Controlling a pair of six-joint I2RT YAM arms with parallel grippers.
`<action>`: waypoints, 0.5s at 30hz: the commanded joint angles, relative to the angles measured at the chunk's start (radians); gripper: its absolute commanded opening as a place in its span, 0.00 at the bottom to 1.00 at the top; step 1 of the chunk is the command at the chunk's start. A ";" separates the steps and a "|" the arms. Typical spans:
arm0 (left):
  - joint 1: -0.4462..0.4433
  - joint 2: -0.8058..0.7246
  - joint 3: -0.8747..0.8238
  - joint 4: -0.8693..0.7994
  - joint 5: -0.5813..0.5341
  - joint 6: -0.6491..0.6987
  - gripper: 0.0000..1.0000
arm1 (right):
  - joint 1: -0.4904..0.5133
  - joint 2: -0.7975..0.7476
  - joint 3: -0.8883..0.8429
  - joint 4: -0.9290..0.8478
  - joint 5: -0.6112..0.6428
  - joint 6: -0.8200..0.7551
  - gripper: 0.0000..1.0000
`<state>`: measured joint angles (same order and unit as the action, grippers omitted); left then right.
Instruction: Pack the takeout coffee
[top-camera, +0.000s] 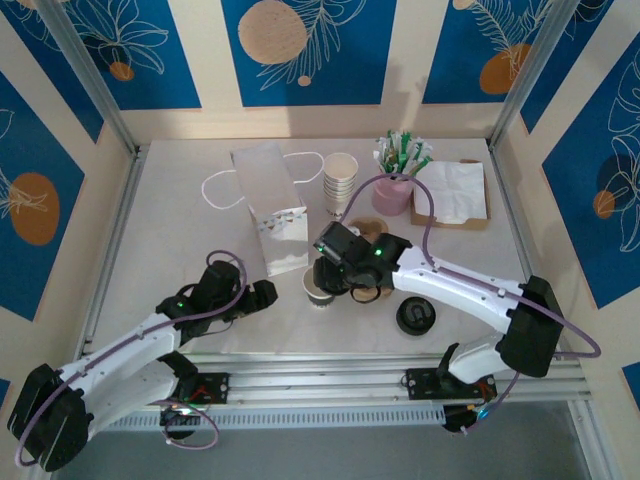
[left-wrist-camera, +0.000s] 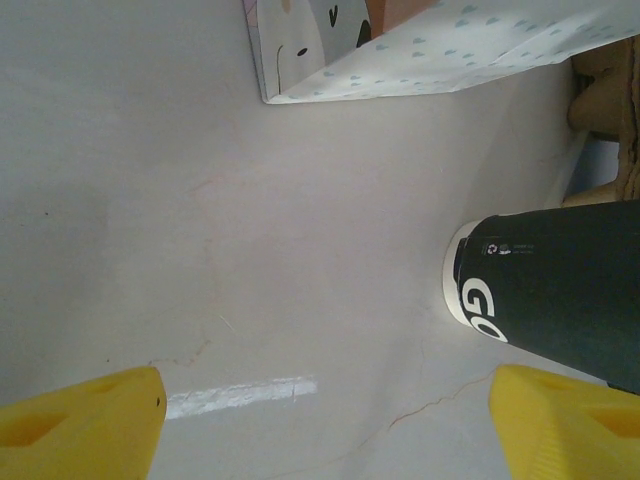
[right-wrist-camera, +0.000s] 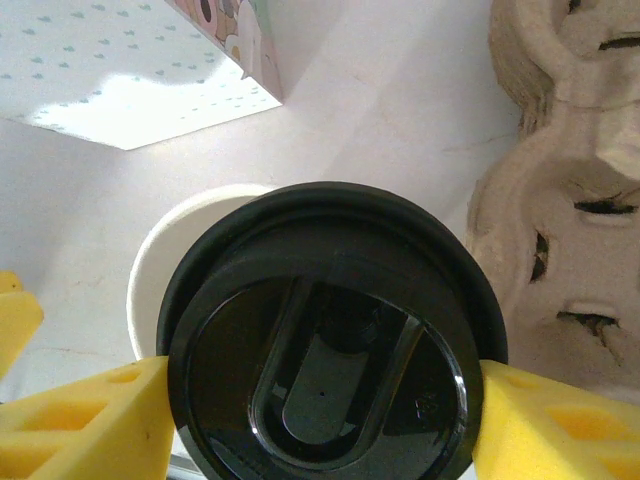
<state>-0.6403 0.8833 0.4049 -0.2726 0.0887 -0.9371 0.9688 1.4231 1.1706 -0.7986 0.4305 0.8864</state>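
1. Capping is the step you are on: your right fingers (right-wrist-camera: 80, 420) grip the black lid (right-wrist-camera: 325, 350) by its edges, just above the open cup (right-wrist-camera: 150, 270).
2. The lid looks off-centre, with a crescent of pale rim showing on one side. Shift it over the mouth, then press down evenly.
3. Your left fingers (left-wrist-camera: 80, 420) stand wide and empty beside the cup's dark wall; they could steady it.
4. The cup stands on the tabletop (left-wrist-camera: 150, 200), near the paper bag (right-wrist-camera: 130, 70) and just beside the pulp carrier (right-wrist-camera: 560, 200), not yet in a slot.

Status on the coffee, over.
Left gripper open, empty. Right gripper holding black lid over uncapped paper cup. Pulp carrier alongside, paper bag nearby.
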 joint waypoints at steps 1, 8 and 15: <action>-0.016 -0.017 -0.009 0.000 0.006 -0.012 0.84 | 0.008 0.035 0.038 -0.027 0.014 -0.013 0.71; -0.016 -0.015 -0.018 0.028 0.011 -0.015 0.84 | 0.018 0.076 0.073 -0.031 0.004 -0.005 0.71; -0.018 -0.001 -0.027 0.054 0.029 -0.012 0.83 | 0.021 0.105 0.095 -0.062 0.003 -0.004 0.72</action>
<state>-0.6434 0.8791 0.3931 -0.2520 0.0971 -0.9375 0.9825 1.5108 1.2385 -0.8276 0.4343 0.8864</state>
